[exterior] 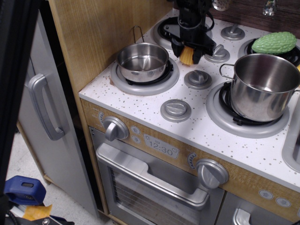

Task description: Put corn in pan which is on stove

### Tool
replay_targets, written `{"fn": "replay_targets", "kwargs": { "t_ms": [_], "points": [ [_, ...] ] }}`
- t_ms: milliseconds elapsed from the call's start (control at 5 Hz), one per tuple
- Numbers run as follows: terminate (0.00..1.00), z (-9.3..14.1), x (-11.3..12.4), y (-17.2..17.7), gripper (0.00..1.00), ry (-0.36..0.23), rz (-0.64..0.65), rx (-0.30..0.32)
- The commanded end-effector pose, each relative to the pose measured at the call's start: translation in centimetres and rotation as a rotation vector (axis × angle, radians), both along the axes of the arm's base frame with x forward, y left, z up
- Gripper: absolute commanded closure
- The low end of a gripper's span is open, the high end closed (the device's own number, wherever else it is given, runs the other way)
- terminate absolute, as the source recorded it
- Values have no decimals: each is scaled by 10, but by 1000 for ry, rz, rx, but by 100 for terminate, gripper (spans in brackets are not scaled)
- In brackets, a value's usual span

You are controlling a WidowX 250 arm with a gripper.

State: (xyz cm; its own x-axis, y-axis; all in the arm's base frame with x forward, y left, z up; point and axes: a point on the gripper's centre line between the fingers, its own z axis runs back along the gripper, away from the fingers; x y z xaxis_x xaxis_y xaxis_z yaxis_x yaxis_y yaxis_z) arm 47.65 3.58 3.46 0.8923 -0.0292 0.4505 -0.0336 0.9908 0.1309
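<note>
The small yellow corn (pixel 187 56) is held between the fingers of my black gripper (pixel 187 52), lifted a little above the white speckled stove top (pixel 150 105). The gripper is shut on the corn, just right of the pan. The small shiny steel pan (pixel 142 61) with its wire loop handle sits empty on the front left burner (pixel 144 77). The corn is beside the pan's right rim, not over it.
A taller steel pot (pixel 262 86) stands on the front right burner. A green bumpy toy vegetable (pixel 274 42) lies at the back right. Grey knobs (pixel 176 110) sit between the burners. A wooden wall (pixel 98 33) rises left of the pan.
</note>
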Motion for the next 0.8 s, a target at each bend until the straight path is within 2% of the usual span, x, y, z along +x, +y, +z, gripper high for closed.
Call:
{"fn": "replay_targets", "kwargs": {
  "t_ms": [0, 200, 600],
  "points": [
    [0, 82, -3, 6, 100, -143, 5, 80],
    [0, 94, -19, 25, 100, -145, 22, 108],
    [0, 84, -51, 54, 100, -128, 85, 108]
  ]
}}
